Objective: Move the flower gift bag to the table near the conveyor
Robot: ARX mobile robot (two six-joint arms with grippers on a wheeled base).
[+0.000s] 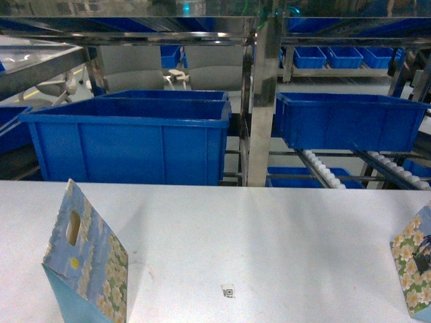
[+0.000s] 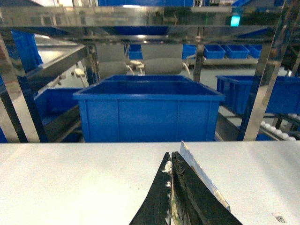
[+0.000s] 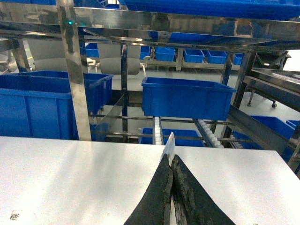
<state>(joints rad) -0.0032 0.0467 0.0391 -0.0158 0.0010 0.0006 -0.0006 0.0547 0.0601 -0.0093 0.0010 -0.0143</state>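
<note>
Two flower gift bags show in the head view, one at the left front (image 1: 84,269) and one cut off by the right edge (image 1: 414,269). Both stand over the white table (image 1: 269,235); their bases are out of frame. Only part of my right gripper appears in that view. In the left wrist view my left gripper (image 2: 170,157) is shut on a bag's top edge, with a strip of the bag (image 2: 202,174) sticking out beside the right finger. In the right wrist view my right gripper (image 3: 171,159) is shut on a bag edge (image 3: 169,144). The conveyor (image 1: 323,169) with white rollers lies behind the table.
Large blue bins (image 1: 128,141) (image 1: 347,121) sit on the steel racking just past the table's far edge. A steel post (image 1: 262,101) stands between them. A small code sticker (image 1: 228,291) lies on the table between the bags. More rollers (image 3: 206,132) show ahead of the right gripper.
</note>
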